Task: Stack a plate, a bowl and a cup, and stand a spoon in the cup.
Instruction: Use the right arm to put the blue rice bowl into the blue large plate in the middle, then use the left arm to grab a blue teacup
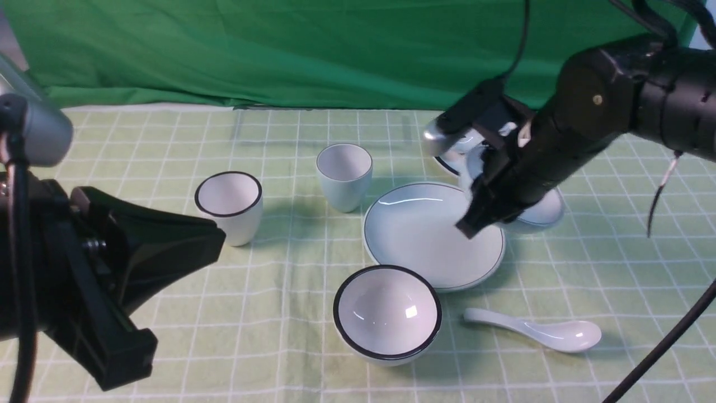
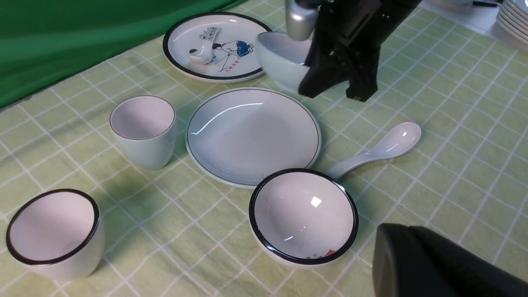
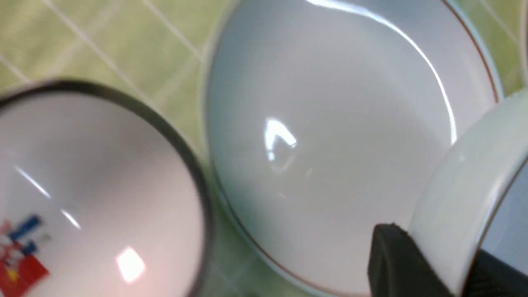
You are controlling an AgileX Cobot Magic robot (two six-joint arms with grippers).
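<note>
worktop [image 1: 279, 313]: green checked cloth filling the lower frame.
plate [image 1: 425, 235]: centre, lying flat, bare.
bowl [image 1: 545, 215]: just right of the plate, partly hidden.
cup [image 1: 343, 176]: upright, upper left of the plate.
spoon [image 1: 537, 331]: lying lower right, below the plate.
right fingers [image 1: 475, 224]: centre right, clamped on the bowl rim.
left fingers [image 1: 190, 246]: lower left, closed, empty.

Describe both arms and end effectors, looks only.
The right arm has rounded black housings, one brass-coloured screw and loose black cables. The left arm shows a silver-grey cylinder. The right end effector and left end effector are matte black wedges.
</note>
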